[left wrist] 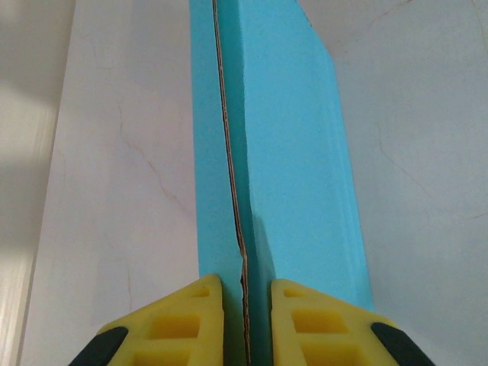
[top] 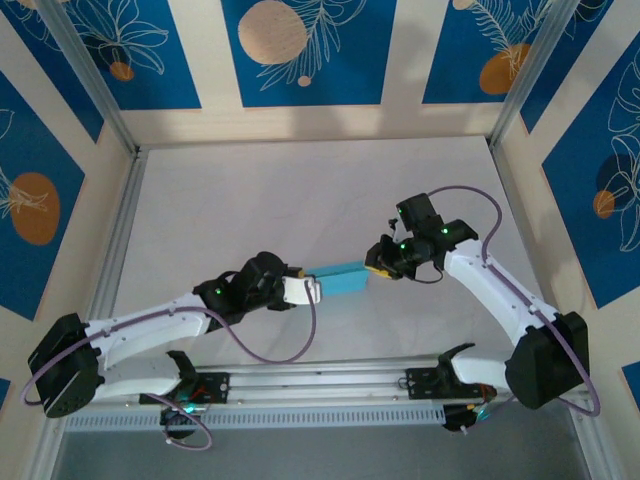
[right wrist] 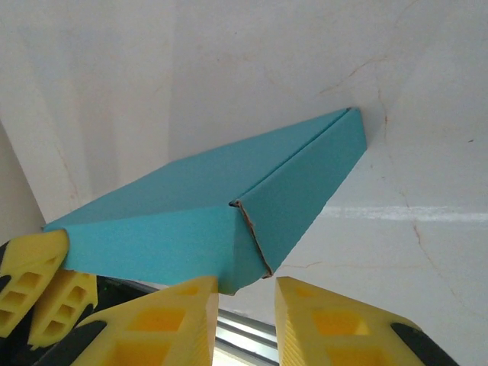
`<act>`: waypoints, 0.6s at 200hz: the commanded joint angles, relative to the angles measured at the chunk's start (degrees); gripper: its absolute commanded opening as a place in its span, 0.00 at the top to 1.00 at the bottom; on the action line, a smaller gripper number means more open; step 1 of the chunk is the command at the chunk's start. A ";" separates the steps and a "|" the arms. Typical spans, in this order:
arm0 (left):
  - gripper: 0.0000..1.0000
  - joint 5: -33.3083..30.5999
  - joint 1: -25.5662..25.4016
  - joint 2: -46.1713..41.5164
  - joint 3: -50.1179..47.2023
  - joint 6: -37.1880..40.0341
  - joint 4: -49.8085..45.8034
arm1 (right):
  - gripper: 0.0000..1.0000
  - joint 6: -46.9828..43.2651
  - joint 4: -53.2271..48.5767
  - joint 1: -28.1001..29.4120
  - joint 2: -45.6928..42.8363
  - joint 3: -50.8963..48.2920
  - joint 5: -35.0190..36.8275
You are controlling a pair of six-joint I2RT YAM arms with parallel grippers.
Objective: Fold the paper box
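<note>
We hold the nearly folded paper box [top: 340, 278] between both arms over the table [top: 250, 200], left gripper [left wrist: 245, 305] pinching one end's seam, right gripper [right wrist: 248, 305] narrowly parted at the opposite corner, which likely needs pressing shut next.

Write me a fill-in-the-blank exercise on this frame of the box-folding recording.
1. The folded box is light ____ on the outside.
2. The left gripper is ____ on the box.
3. The fingers of the left gripper are ____ in colour.

Missing words: blue; shut; yellow.
</note>
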 commanded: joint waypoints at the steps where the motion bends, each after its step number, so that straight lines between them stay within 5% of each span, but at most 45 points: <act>1: 0.81 2.02 -0.69 -0.53 -1.29 -0.23 -2.86 | 0.73 -1.61 -0.47 0.47 0.47 -1.06 2.68; 54: 0.65 5.29 -0.61 -6.60 -1.20 -5.64 -1.30 | 0.75 -1.94 -0.51 0.99 1.26 -2.84 4.52; 120: 0.59 9.32 0.23 -12.76 -1.60 -12.64 -0.17 | 0.79 -1.17 -2.15 2.70 3.11 -1.63 7.57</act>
